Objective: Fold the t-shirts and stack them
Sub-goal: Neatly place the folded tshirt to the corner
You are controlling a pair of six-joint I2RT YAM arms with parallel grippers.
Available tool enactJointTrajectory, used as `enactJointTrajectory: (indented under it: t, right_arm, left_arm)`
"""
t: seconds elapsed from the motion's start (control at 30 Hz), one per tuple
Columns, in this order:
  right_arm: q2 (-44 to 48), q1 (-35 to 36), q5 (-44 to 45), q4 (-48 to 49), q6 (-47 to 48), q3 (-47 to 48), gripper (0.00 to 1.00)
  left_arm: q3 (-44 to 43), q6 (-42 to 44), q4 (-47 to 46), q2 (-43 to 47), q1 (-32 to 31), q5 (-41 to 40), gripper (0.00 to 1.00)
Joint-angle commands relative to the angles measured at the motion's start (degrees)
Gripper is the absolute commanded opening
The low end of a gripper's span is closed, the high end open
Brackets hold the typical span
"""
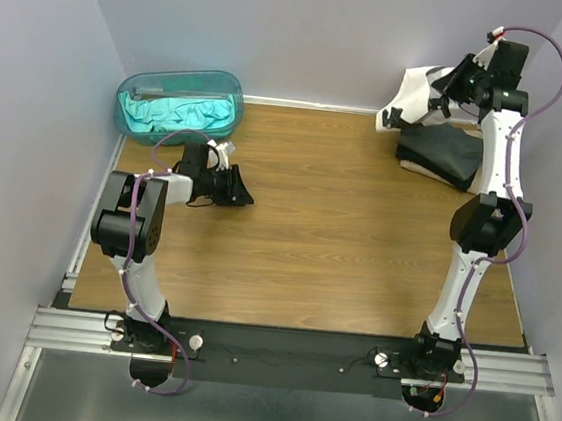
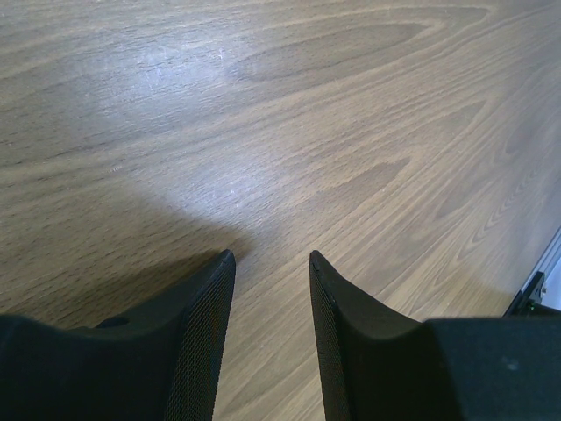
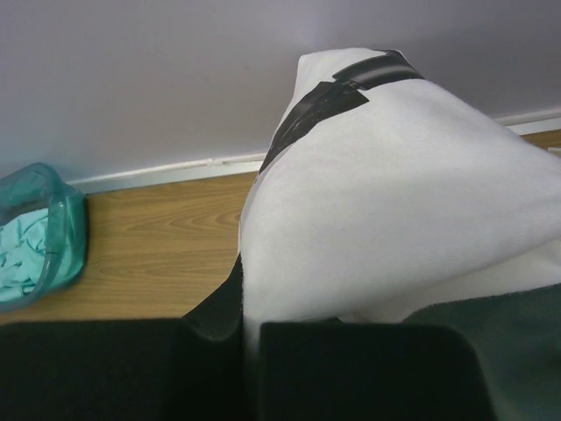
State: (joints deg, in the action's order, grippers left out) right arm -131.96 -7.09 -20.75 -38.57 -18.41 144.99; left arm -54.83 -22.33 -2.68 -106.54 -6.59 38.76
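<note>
We see a table (image 1: 340,227) of warm brown wood with wavy, darker grain. At far left, a translucent teal tub (image 1: 130,94) shows a lighter teal t-shirt (image 1: 180,115) inside. At far right, the white t-shirt (image 3: 394,202) carries black print marks — broad dark bands near its top fold — beside charcoal-black folded t-shirts (image 1: 442,157). The walls (image 1: 330,35) are pale lavender. The arms (image 1: 454,289) are white and black, with purple cables (image 1: 135,225).
</note>
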Motion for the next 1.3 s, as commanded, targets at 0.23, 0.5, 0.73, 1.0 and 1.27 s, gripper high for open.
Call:
enactJointTrajectory:
  t: [0.23, 0.5, 0.73, 1.0, 1.27]
  right_arm:
    - [5.9, -4.5, -3.0, 3.5, 1.4, -5.6, 0.00]
    - [6.7, -6.6, -1.1, 3.5, 4.8, -12.9, 0.00]
    - [9.1, -6.7, 3.8, 3.4, 7.1, -18.0, 0.00]
    - [11.9, -6.8, 13.9, 3.4, 8.5, -23.2, 0.01]
    - [14.2, -6.8, 27.1, 3.2, 8.0, -27.0, 0.89]
  left_arm:
    - [4.6, 1.2, 6.5, -1.7, -0.2, -4.0, 0.49]
    - [5.2, 1.1, 6.4, -1.1, -0.3, -4.1, 0.49]
    - [5.9, 1.2, 6.5, -0.4, -0.2, -4.1, 0.49]
    - [5.8, 1.3, 6.9, 2.2, -0.2, -4.9, 0.49]
    - [4.6, 1.6, 9.4, 6.3, -0.2, -5.4, 0.50]
